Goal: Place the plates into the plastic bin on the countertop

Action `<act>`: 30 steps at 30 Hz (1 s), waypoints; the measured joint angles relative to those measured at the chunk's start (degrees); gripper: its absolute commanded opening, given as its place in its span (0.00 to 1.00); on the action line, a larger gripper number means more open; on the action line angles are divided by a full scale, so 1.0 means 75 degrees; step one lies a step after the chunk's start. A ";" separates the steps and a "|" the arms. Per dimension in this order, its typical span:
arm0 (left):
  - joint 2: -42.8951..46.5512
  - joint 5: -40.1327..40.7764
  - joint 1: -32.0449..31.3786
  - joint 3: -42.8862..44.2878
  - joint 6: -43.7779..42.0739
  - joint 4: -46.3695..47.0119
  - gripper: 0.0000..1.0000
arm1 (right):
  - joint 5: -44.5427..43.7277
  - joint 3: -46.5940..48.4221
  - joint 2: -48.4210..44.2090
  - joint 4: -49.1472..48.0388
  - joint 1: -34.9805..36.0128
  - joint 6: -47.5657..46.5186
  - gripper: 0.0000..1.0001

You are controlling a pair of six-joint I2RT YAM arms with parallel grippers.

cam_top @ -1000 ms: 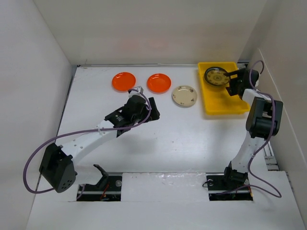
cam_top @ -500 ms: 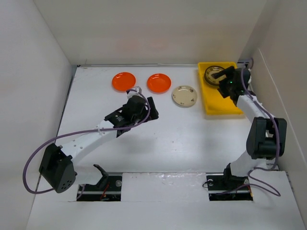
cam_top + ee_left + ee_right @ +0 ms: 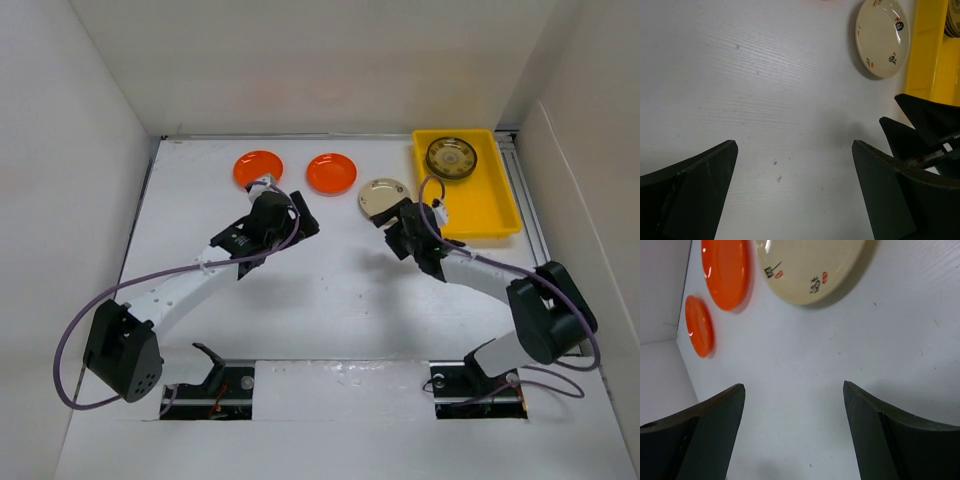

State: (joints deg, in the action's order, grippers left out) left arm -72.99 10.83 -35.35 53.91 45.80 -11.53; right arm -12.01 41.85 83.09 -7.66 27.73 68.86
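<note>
The yellow bin [image 3: 480, 205] stands at the back right with a stack of brown-gold patterned plates [image 3: 451, 158] in its far end. A cream plate [image 3: 378, 195] lies on the white countertop [image 3: 340, 280], left of the bin. Two orange plates [image 3: 331, 173] [image 3: 252, 166] lie further left. My right gripper [image 3: 395, 226] is open and empty, just on the near side of the cream plate [image 3: 810, 265]. My left gripper [image 3: 305, 220] is open and empty over bare countertop, nearer than the orange plates. The left wrist view shows the cream plate [image 3: 883, 37] and the bin [image 3: 932, 55]. More patterned plates show under the top one in the bin.
White walls enclose the countertop on the left, back and right. The right arm [image 3: 480, 275] stretches across the surface in front of the bin. In the left wrist view, the right gripper [image 3: 925, 130] shows close on the right.
My right gripper has left the bin, with the patterned plates lying in it, and swung left and nearer to the cream plate. My left gripper has shifted a little back and left.
</note>
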 measured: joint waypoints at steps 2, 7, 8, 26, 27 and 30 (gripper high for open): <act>0.0035 -0.0117 -0.0009 -0.0099 0.0029 0.0085 1.00 | -0.0353 0.0047 0.0449 -0.0204 0.0087 0.0490 0.82; 0.0487 -0.0338 -0.0029 -0.0382 -0.0017 0.0067 1.00 | -0.1000 0.0303 0.1795 -0.0522 0.0114 0.1865 0.77; 0.0615 -0.0376 -0.0029 -0.0405 -0.0055 0.0061 1.00 | -0.1090 0.0402 0.1929 -0.0644 0.0105 0.2049 0.77; 0.2617 -0.0437 -0.0026 -0.0874 -0.0685 -0.0487 1.00 | -0.1655 0.2935 0.3824 0.0673 -0.0216 0.3625 0.45; 0.2661 -0.0437 -0.0029 -0.0874 -0.0702 -0.0527 1.00 | -0.1655 0.3080 0.3888 0.0854 -0.0216 0.3652 0.49; 0.2766 -0.0428 -0.0026 -0.0874 -0.0737 -0.0659 1.00 | -0.1670 0.3541 0.4033 0.1320 -0.0216 0.3748 0.61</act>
State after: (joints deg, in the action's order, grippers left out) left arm -52.25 7.62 -35.55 47.35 40.27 -16.47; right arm -24.53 68.40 113.34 2.24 26.11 96.97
